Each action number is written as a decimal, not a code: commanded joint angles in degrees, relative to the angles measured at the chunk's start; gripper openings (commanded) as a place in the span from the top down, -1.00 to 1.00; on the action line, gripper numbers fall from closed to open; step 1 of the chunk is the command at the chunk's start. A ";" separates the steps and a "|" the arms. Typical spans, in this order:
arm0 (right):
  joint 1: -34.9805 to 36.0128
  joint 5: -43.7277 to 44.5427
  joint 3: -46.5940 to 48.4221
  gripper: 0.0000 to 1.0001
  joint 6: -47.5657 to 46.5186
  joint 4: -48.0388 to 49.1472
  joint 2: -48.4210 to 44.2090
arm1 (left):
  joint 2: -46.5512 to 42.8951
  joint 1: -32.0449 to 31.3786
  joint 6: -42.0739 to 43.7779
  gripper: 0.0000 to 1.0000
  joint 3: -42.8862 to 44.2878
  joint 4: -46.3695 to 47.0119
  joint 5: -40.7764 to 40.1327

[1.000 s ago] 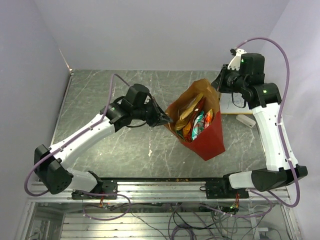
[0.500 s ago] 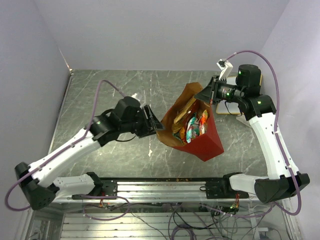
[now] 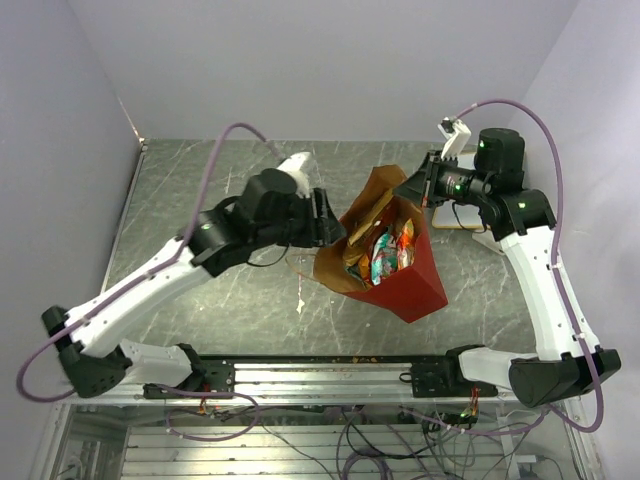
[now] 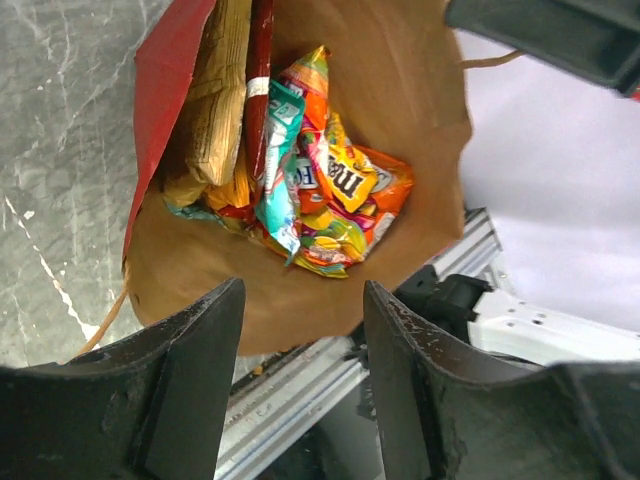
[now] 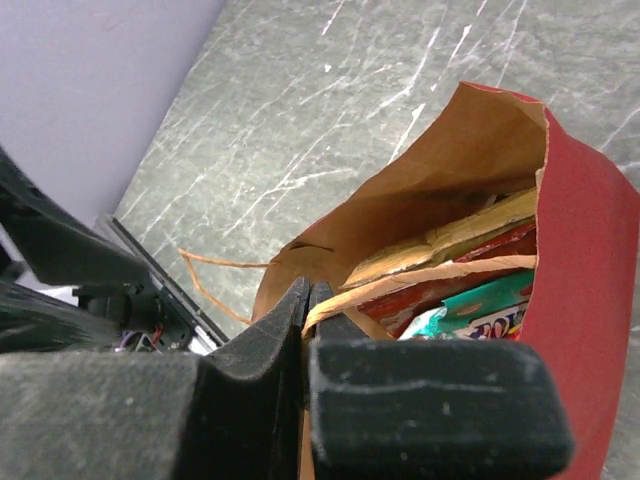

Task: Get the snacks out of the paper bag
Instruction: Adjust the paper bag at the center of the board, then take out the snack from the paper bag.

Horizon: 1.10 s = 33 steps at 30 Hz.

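Moved: the left fingers (image 4: 190, 370), closed a second ago, now stand apart, and their arm has swung up beside the mouth of the large red paper carrier bag (image 3: 415, 285).
Left fingers: moderately wide, holding nothing, poised over the open mouth.
Right fingers (image 5: 260, 350): pressed together on the bag's brown paper handle.
Snacks: crinkly orange, yellow, green and red packets (image 4: 320, 190), all piled inside the bag.
Bag: tilted over the grey marbled worktop (image 3: 200, 170), mouth up.
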 commanded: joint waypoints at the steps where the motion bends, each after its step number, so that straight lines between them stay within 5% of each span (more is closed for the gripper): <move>1: 0.05 3.01 0.13 1.00 1.22 -0.17 -2.09 | 5.53 -1.74 4.69 -0.24 1.83 3.91 -2.67; 11: 0.05 1.22 -8.07 1.00 9.97 9.24 -6.39 | 10.39 -8.77 16.48 0.22 -5.23 12.16 -10.05; 18: 0.05 6.12 -7.92 1.00 10.86 10.32 -7.95 | 11.41 -10.62 22.22 0.09 -14.15 21.45 -14.04; 33: 0.02 5.89 -4.76 1.00 10.74 6.61 -8.54 | 19.56 -10.58 22.14 0.12 -13.56 25.75 -21.33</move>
